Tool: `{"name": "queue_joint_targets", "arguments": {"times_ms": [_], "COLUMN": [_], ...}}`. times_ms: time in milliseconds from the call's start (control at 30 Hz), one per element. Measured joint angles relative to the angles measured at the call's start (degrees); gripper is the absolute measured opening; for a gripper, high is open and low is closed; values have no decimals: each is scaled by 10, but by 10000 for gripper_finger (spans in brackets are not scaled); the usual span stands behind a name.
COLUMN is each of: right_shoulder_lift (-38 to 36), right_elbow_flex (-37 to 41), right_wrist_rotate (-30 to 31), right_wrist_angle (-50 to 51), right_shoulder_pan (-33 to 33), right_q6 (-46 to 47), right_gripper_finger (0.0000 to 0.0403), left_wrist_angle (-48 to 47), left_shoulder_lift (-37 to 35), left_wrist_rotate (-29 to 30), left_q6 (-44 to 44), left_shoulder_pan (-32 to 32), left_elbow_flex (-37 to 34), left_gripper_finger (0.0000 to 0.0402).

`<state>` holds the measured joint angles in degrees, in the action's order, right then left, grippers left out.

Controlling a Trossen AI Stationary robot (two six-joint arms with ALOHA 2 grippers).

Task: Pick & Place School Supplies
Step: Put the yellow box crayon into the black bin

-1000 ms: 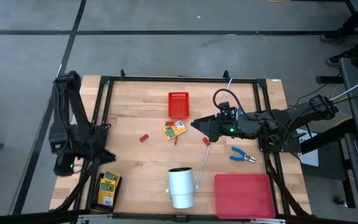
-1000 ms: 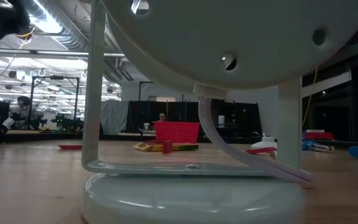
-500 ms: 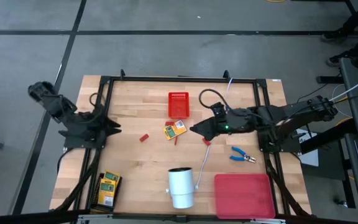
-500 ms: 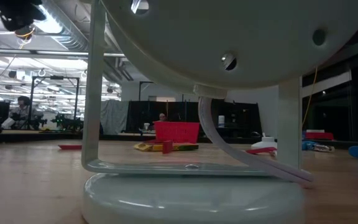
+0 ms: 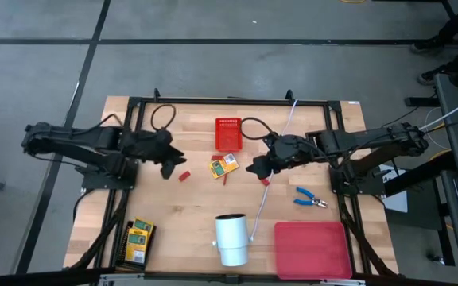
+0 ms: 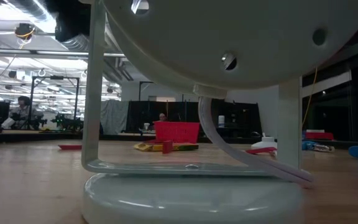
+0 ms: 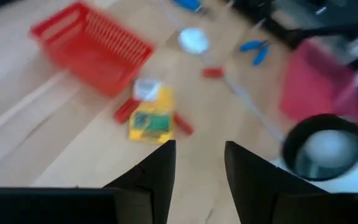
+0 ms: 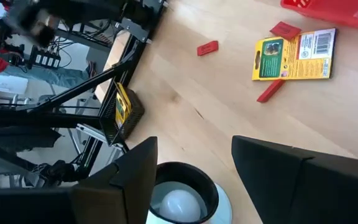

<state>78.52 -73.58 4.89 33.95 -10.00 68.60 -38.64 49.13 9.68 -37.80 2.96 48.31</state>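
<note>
Left tool [image 7: 194,163]: mine, fingers spread, empty, above the worktop [image 5: 181,210] beside a red block [image 5: 184,175].
Right tool [image 8: 191,171]: fingers apart, empty, high up, away from the yellow-and-green box [image 5: 223,165].
Box: lies flat near the red basket [image 5: 228,133]; I judge it light, stiff, slick; pinch across its edges.
Pliers [image 5: 309,198]: probably heavier; grip the handles.

Both dark arms reach in over the tabletop toward its middle; the left arm stretches from the left edge, its left gripper [image 5: 175,161] held high with fingers [image 7: 154,171] spread apart and nothing between them; the right arm extends from the right side, the right gripper [image 5: 253,168] likewise parted and bare, fingers [image 8: 135,168] wide.
</note>
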Motion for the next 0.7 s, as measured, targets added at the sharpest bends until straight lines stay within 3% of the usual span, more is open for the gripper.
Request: {"name": "queue_joint_targets", "arguments": {"times_ms": [167,367,567,700], "right_shoulder_lift": [0,0,0,0], "right_elbow_flex": [0,0,0,0], "right_wrist_rotate": [6,18,34,34], "right_wrist_angle": [0,0,0,-5], "right_shoulder_pan": [-11,-22,-26,-26], "right_q6": [0,0,0,-2], "right_gripper_finger": [212,212,212,212], "left_wrist_angle": [-92,-74,-114,-50], "left_shoulder_lift": [36,52,81,117], "left_wrist_rotate": [-49,-100,-111,-169], "left_q6": [21,26,2,0], "left_shoulder_pan": [-41,-58,-79,-83], "left_elbow_flex": [0,0,0,0], "left_gripper_finger": [134,134,134,134]}}
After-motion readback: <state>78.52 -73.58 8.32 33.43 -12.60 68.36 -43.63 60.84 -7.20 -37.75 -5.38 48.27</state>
